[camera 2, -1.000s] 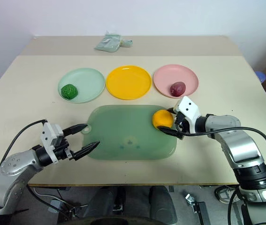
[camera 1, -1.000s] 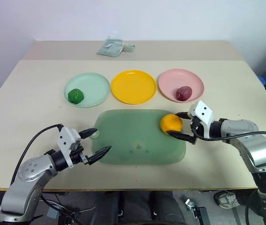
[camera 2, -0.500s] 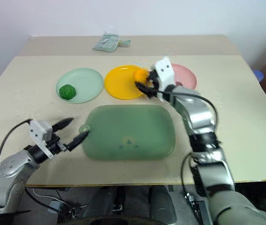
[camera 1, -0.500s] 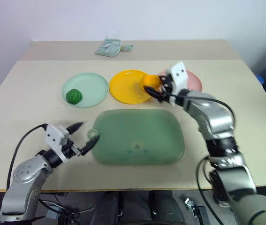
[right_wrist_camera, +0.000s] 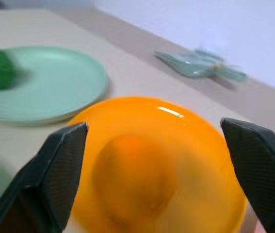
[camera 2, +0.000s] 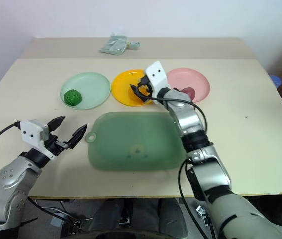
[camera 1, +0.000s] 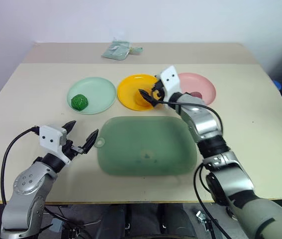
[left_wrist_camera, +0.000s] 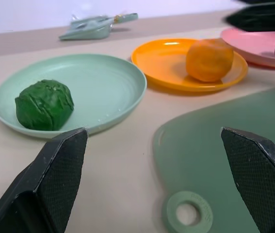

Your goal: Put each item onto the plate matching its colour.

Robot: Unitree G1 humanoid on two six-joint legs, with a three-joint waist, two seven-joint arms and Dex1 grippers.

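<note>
Orange ball (left_wrist_camera: 209,59), smooth, round, on yellow plate (left_wrist_camera: 166,60), both grippers spread wide, empty

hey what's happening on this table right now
A two-armed robot is sorting toy foods onto plates by colour. Its right gripper is open above the yellow plate, and the orange ball rests on that plate. The green ball sits on the mint plate, and the red-purple ball on the pink plate. The left gripper hangs open beside the dark green tray, holding nothing.
</note>
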